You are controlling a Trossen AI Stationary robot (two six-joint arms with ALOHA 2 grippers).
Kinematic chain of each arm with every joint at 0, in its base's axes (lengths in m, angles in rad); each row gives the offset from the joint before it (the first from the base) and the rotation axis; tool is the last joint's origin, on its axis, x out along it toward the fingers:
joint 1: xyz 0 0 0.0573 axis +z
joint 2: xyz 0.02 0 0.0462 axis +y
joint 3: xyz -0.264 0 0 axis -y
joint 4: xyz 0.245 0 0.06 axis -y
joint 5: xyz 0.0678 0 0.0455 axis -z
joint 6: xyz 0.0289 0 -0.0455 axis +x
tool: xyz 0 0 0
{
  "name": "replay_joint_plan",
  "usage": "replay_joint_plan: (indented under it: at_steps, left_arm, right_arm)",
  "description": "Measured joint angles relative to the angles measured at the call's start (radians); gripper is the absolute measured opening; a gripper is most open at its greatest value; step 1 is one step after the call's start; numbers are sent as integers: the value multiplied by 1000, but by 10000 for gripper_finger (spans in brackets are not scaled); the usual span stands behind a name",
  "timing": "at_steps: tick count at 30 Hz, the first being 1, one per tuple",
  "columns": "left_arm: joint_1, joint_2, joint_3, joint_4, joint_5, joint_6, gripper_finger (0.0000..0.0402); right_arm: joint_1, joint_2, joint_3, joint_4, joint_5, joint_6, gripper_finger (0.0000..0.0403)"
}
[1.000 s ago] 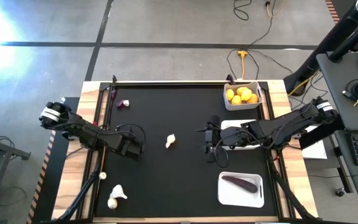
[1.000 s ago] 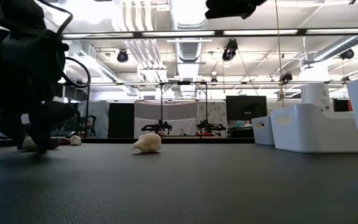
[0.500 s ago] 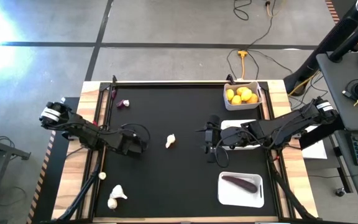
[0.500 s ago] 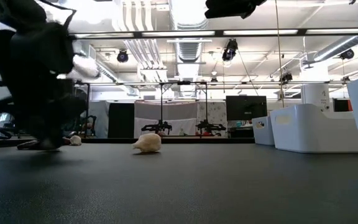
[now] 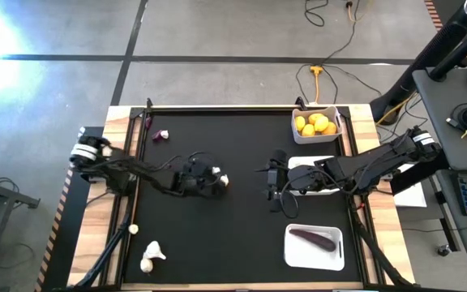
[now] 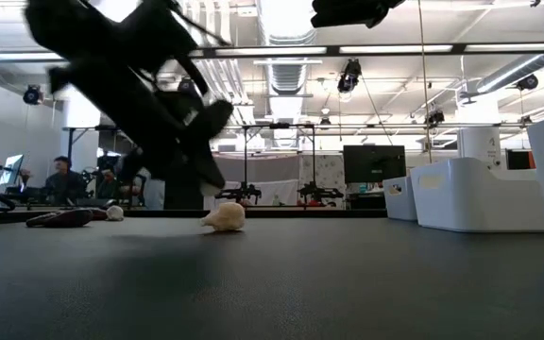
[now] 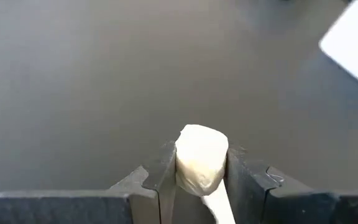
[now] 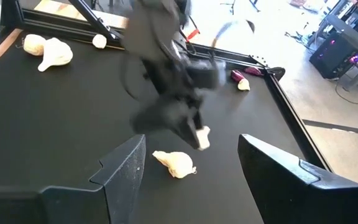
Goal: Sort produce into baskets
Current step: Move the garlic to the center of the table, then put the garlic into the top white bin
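Observation:
My left gripper (image 5: 215, 180) hangs over the middle of the black table, shut on a small whitish garlic piece (image 7: 201, 158). Just beneath it a garlic bulb (image 8: 176, 163) lies on its side on the table. My right gripper (image 8: 191, 186) hovers open to the right of them, its arm stretched over the middle basket (image 5: 324, 165). The far right basket (image 5: 335, 134) holds lemons (image 5: 314, 124). The near right basket (image 5: 298, 255) holds a dark eggplant (image 5: 313, 238). My left gripper pinches the garlic piece by its two opposite sides (image 7: 185, 163) between its two fingers. The fingers come slanting down from the table's left. The piece (image 8: 201, 138) is lifted clear of the table, above the lying bulb.
Two more garlic bulbs (image 5: 151, 255) lie at the near left corner, with a small one (image 5: 134, 229) just inside the left rail. A purple bit (image 5: 160, 135) lies at the far left. Bare black table stretches between the middle and the baskets.
My left gripper has shut on the garlic piece at the table's left. It has then risen and gone toward the right edge, now over the bulb in the middle. The piece has been lifted clear of the table.

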Motion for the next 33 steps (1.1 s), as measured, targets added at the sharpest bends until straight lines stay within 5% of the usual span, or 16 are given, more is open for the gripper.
replay_joint_plan:
  at_steps: [6, 11, 18, 26, 33]
  left_arm:
    - [152, 135, 58, 21, 104, 26, 95]
    - [172, 204, 90, 97, 112, 75, 100]
    - [170, 220, 121, 101, 108, 112, 162]
    - [126, 87, 95, 53, 119, 199, 222]
    - [-7, -147, 41, -104, 19, 166, 228]
  right_arm:
    - [0, 0, -13, 0, 0, -3, 248]
    - [-3, 0, -14, 0, 0, -27, 251]
    - [-19, 0, -16, 2, 0, -26, 247]
    - [-22, 0, -48, 16, -11, -45, 257]
    - [-113, 137, -67, 284, -22, -97, 271]
